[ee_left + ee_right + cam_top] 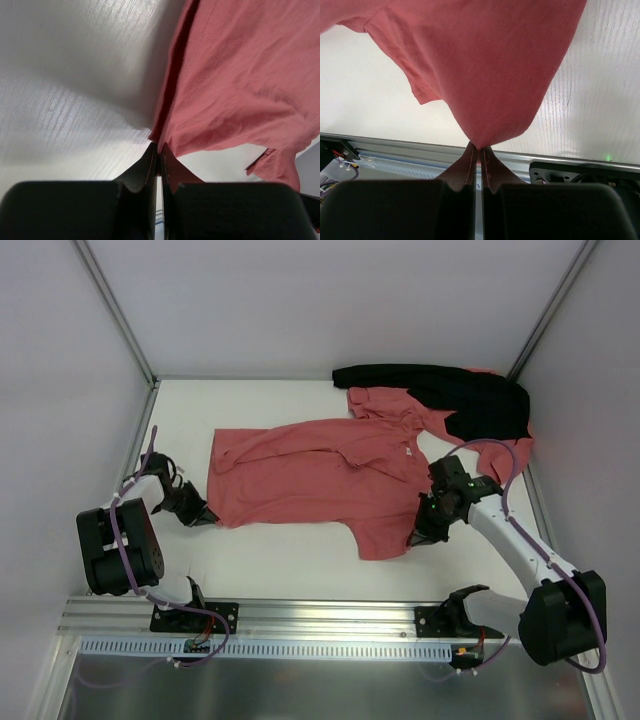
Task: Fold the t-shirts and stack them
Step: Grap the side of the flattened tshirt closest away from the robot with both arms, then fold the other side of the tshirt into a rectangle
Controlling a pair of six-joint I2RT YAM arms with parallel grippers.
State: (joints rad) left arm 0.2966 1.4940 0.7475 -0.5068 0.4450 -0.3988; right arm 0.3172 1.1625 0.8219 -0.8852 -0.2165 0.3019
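You have one salmon-red t-shirt spread across the middle of the white counter, its length running left to right; the cloth is wrinkled rather than flat, with a short sleeve reaching toward the near edge on the right.

Your left gripper sits low at the shirt's near-left corner; in the left wrist view its jaws are pressed together with the very corner of the t-shirt pinched at the tips, a sliver of red showing between them; the hem runs away from that corner over the bare counter.

Your right gripper is at the shirt's near-right side, beside that sleeve; in the right wrist view it is clenched on a gathered fold of the t-shirt, and the cloth fans out from the pinch point, raised off the counter there; the sleeve's stitched hem hangs to the left of the pinch. Behind the tips you can see the aluminium rail along the counter's near edge, the same rail that carries both arm bases in the overhead view.

At the far right corner lies a second salmon-red t-shirt, crumpled, with a black garment draped over its far side; the two touch, and the second shirt's near edge meets or overlaps the spread shirt's far-right part; you cannot tell which from above.
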